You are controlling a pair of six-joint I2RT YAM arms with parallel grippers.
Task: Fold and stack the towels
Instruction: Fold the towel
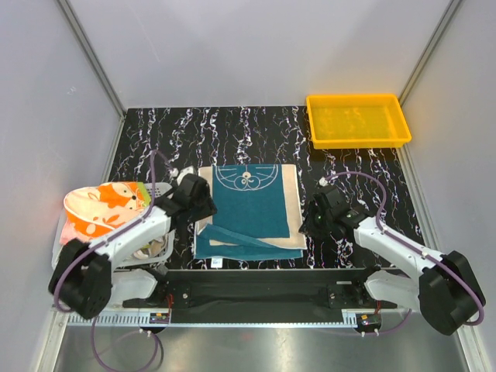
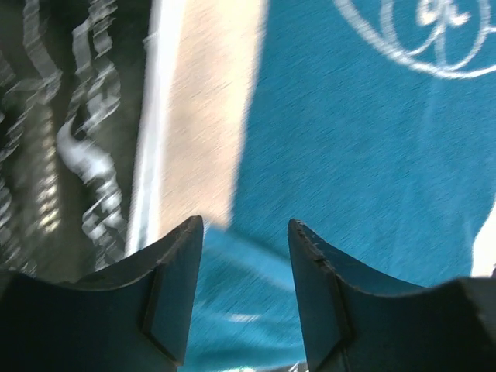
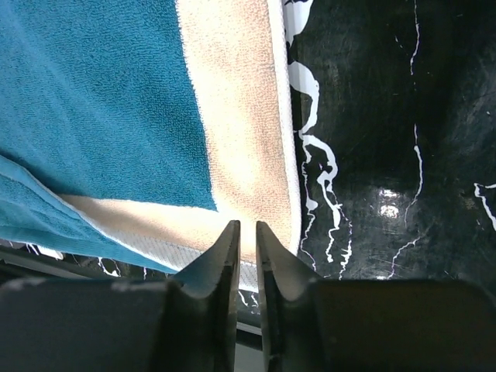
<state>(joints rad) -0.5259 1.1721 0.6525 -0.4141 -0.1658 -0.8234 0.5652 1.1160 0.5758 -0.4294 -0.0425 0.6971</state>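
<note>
A teal towel [image 1: 249,203] with a cream border and a white cartoon print lies flat in the middle of the table. Its near edge is folded over into a slanted teal strip [image 1: 244,237]. My left gripper [image 1: 203,203] hovers at the towel's left side. In the left wrist view it [image 2: 245,232] is open over the teal cloth [image 2: 364,132], with nothing between its fingers. My right gripper [image 1: 311,221] sits just off the towel's near right corner. Its jaws [image 3: 246,231] are closed to a thin slit above the cream border [image 3: 232,116], gripping nothing. An orange-and-cream towel [image 1: 105,205] lies at the left.
The orange-and-cream towel rests on a white mesh basket [image 1: 147,249] at the left edge. A yellow plastic tray [image 1: 357,121] stands at the back right. The black marbled table [image 1: 349,170] shows around the teal towel. Grey walls close in both sides.
</note>
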